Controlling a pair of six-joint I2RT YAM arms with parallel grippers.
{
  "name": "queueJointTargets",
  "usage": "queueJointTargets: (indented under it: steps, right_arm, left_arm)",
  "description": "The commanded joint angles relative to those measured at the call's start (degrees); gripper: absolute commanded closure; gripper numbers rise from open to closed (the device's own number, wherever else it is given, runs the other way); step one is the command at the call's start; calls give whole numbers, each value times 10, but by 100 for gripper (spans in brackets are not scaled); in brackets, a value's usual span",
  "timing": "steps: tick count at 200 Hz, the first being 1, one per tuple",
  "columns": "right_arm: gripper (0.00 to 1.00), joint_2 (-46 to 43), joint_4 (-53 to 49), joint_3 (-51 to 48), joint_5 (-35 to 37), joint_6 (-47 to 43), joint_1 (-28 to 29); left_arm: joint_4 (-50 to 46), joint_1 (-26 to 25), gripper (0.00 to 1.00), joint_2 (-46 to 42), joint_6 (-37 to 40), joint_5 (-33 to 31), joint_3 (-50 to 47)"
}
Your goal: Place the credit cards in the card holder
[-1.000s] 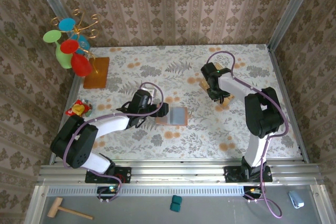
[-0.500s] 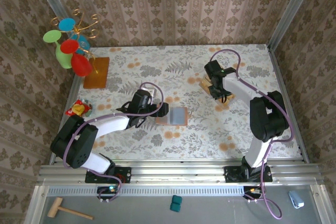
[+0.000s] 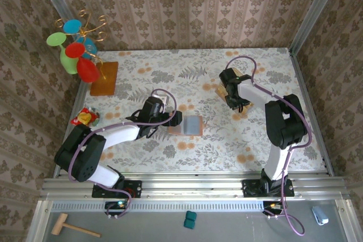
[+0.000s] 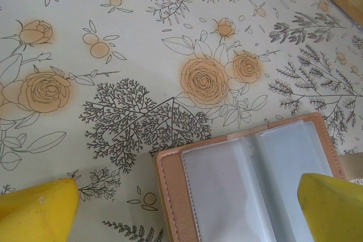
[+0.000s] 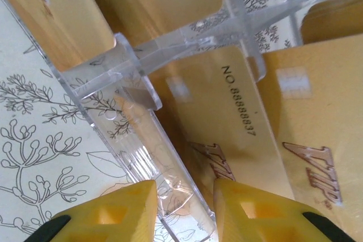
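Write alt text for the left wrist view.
An open card holder with clear sleeves lies on a floral tablecloth, partly under the left gripper, whose yellow fingers stand wide apart. A clear tray shows at top right.

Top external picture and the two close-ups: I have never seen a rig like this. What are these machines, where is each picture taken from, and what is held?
Two robot arms are bolted at the near edge of a flower-patterned table. The top view looks down from above; each close-up comes from a camera on a wrist. The left gripper stands open, empty, at the open reddish-brown leather card holder. The right gripper straddles a wall of the clear plastic compartmented tray holding thin gold credit cards; whether it grips one is unclear.
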Motion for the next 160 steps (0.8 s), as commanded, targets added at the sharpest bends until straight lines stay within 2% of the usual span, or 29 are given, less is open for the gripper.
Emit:
queueJointTargets:
  steps: [1,52,160]
  right_arm:
    - [66,-5,1,-12,-17,0,-2]
    - [74,-17,-1,-17,-23,-2,-2]
    - [76,-8,-15,16,-18,-12,-2]
  left_arm:
    - [7,-1,0,3,-7,5,-1]
    - [9,-1,0,8,-10,7,1]
    - [10,-2,0,8,-11,8,2]
